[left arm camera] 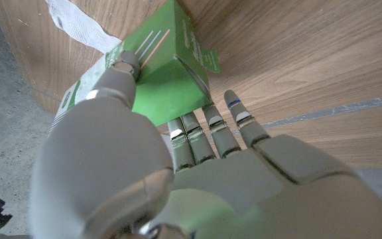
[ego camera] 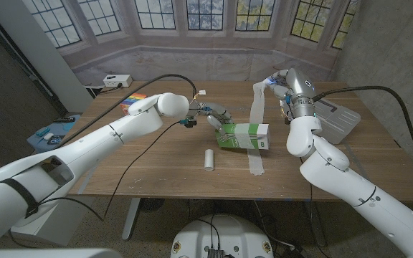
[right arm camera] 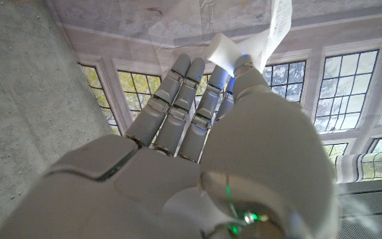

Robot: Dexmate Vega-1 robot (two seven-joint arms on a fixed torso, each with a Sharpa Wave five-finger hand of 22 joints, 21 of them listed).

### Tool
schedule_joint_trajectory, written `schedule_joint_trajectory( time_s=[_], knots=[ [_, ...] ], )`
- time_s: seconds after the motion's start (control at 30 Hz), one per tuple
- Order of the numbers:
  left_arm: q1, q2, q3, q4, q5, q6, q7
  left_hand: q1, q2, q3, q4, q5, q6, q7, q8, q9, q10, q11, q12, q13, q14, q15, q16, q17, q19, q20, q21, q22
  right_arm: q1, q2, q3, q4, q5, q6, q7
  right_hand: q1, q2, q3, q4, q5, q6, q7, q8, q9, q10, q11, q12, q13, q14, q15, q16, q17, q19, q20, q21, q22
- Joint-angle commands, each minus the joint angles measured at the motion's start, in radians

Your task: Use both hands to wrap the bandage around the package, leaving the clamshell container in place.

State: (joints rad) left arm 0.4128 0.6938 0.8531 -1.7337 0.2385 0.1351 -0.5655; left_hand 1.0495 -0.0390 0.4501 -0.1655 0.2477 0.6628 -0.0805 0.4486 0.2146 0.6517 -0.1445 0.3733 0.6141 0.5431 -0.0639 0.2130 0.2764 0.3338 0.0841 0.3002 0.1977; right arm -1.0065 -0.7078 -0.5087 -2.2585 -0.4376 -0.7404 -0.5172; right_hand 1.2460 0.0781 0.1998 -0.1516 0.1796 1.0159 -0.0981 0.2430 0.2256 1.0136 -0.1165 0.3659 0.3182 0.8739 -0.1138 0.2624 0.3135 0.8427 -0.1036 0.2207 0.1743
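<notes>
Above the table we pinch the bandage [ego camera: 258, 107] in our right hand [ego camera: 282, 84], keeping it taut while our left hand [ego camera: 217, 118] grips the package [ego camera: 246, 136] steady.

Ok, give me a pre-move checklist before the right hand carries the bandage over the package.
1. Left hand grips the green package at its end: ok, the left wrist view shows fingers on the box.
2. Right hand pinches the bandage end, raised above the table: ok.
3. Bandage runs under the package, its tail lying on the table in front: ok.
4. Bandage taut and free of twists: cannot tell.
5. Clamshell container sits behind the right arm, untouched: ok.
6. White roll lies apart from the package: ok.
</notes>
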Motion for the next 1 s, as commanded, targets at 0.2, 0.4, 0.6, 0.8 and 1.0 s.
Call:
schedule_joint_trajectory(
  time_s=[0.2, 0.4, 0.6, 0.8, 1.0],
  knots=[
    [0.006, -0.013, 0.0, 0.021, 0.01, -0.001, 0.033, -0.088, 0.094, 0.018, 0.011, 0.003, 0.071, 0.058, 0.122, 0.005, 0.004, 0.007, 0.0, 0.005, 0.002, 0.009, 0.002, 0.003, -0.002, 0.002, 0.006, 0.005, -0.031, 0.009, -0.023, -0.079, -0.04, -0.062, 0.004, -0.007, 0.004, -0.001, -0.001, 0.007, 0.003, 0.007, -0.001, 0.002, 0.004, 0.003, 0.0, 0.003, 0.009, -0.115, -0.004, 0.002, 0.001, -0.002, -0.005, 0.004],
    [0.03, -0.014, -0.011, 0.002, 0.023, 0.044, 0.081, -0.09, 0.093, 0.017, 0.012, 0.003, 0.073, 0.064, 0.122, 0.005, 0.006, 0.012, 0.001, 0.005, 0.007, 0.011, 0.004, 0.003, 0.0, 0.004, 0.007, 0.006, -0.033, 0.022, -0.037, -0.102, -0.051, -0.091, 0.01, -0.009, 0.005, -0.001, 0.001, 0.007, 0.003, 0.008, -0.001, 0.002, 0.002, 0.004, -0.002, 0.003, 0.009, -0.114, -0.004, 0.003, 0.002, -0.002, -0.005, 0.004],
    [0.022, -0.026, -0.003, 0.021, 0.028, 0.052, 0.091, -0.089, 0.091, 0.017, 0.009, 0.002, 0.076, 0.07, 0.122, 0.005, 0.007, 0.019, 0.001, 0.005, 0.008, 0.011, 0.004, 0.002, 0.002, 0.007, 0.008, 0.006, -0.038, 0.028, -0.048, -0.128, -0.063, -0.116, 0.013, -0.007, 0.006, 0.0, 0.0, 0.008, 0.003, 0.009, -0.002, 0.002, 0.003, 0.004, -0.001, 0.004, 0.01, -0.116, -0.003, 0.004, 0.002, -0.002, -0.005, 0.004],
    [0.012, -0.038, 0.006, 0.036, 0.033, 0.064, 0.096, -0.09, 0.091, 0.018, 0.01, 0.002, 0.076, 0.07, 0.122, 0.006, 0.009, 0.018, 0.001, 0.005, 0.01, 0.013, 0.004, 0.001, 0.001, 0.01, 0.007, 0.006, -0.048, 0.03, -0.051, -0.158, -0.072, -0.141, 0.016, -0.008, 0.008, 0.0, 0.0, 0.008, 0.003, 0.009, -0.002, 0.002, 0.003, 0.007, -0.001, 0.004, 0.009, -0.114, -0.004, 0.003, 0.002, -0.002, -0.005, 0.004],
    [0.009, -0.045, 0.008, 0.046, 0.032, 0.073, 0.109, -0.091, 0.091, 0.016, 0.01, 0.002, 0.075, 0.074, 0.121, 0.006, 0.006, 0.022, 0.001, 0.005, 0.007, 0.014, 0.004, 0.002, -0.002, 0.014, 0.007, 0.006, -0.057, 0.031, -0.052, -0.181, -0.075, -0.154, 0.018, -0.01, 0.008, -0.001, 0.001, 0.008, 0.002, 0.014, -0.003, 0.002, 0.003, 0.007, -0.002, 0.004, 0.009, -0.113, -0.004, 0.004, 0.002, -0.002, -0.005, 0.004]
  ],
)
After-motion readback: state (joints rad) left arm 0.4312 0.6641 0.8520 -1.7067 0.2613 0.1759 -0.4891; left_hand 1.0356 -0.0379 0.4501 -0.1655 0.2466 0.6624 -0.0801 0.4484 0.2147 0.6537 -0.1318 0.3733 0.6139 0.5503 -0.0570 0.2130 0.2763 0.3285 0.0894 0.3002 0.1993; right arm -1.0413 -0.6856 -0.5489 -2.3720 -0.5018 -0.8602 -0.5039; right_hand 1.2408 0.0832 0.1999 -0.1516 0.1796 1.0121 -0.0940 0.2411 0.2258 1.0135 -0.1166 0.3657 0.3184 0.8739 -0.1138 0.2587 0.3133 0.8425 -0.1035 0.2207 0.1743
